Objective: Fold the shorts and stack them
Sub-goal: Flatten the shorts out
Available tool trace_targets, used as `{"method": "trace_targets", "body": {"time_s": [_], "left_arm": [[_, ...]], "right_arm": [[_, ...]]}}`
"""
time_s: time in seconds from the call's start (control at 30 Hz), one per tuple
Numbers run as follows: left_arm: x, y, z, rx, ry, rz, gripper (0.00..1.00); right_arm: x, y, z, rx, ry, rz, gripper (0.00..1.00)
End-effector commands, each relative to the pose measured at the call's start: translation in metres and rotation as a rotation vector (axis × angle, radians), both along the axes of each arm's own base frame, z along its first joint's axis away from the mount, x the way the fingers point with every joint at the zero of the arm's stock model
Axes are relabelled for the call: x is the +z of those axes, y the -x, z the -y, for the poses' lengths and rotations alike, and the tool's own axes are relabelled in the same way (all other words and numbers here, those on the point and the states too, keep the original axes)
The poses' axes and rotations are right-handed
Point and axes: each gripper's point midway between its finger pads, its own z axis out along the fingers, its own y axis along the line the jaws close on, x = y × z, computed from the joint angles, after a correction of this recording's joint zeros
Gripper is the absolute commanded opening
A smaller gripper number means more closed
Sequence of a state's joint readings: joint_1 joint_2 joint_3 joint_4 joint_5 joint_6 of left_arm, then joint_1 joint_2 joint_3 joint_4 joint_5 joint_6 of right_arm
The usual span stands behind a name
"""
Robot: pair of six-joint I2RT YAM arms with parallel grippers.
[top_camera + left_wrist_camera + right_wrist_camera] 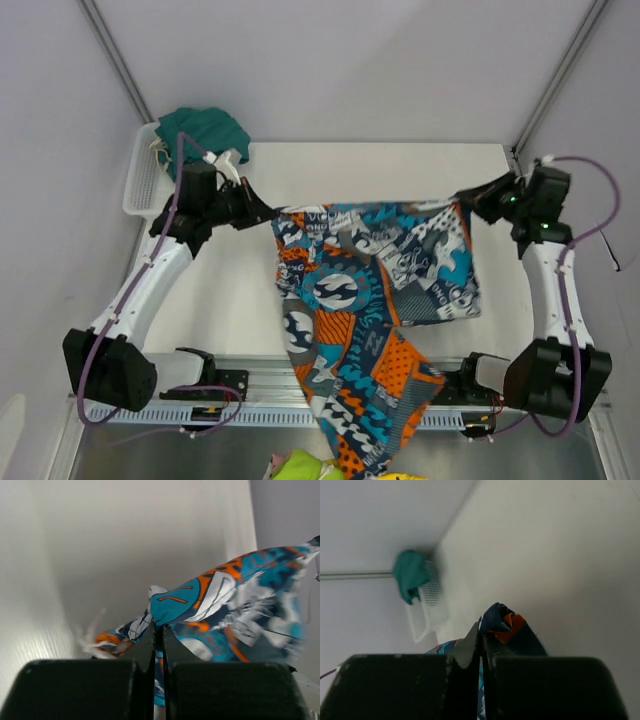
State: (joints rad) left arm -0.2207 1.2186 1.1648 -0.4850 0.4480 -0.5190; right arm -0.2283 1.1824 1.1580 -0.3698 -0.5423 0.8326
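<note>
Left end effector (159, 630) | right end effector (481, 630) | both clamp patchwork shorts (370, 290) | side edge stretched taut, one leg hanging longer

Patterned shorts (375, 300) show a busy patchwork of orange, teal, white and grey on an off-white table (400, 165). The other shorts (205, 128) are plain dark teal-green, the mesh basket (140, 190) white. White robot arms (150, 285) have black joints and purple cables (178, 180).
</note>
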Motion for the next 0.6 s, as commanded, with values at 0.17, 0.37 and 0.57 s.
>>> {"method": "trace_targets", "body": {"time_s": [0.17, 0.37, 0.57], "left_arm": [[-0.061, -0.077, -0.001, 0.161, 0.044, 0.001, 0.00], [-0.088, -0.124, 0.005, 0.175, 0.006, -0.044, 0.00], [-0.081, -0.180, 0.015, 0.177, 0.001, -0.049, 0.30]], "right_arm": [[-0.065, -0.074, 0.000, -0.110, 0.099, 0.063, 0.00], [-0.095, -0.139, 0.001, -0.129, 0.138, 0.070, 0.00], [-0.095, -0.207, -0.009, -0.025, 0.124, 0.193, 0.63]]}}
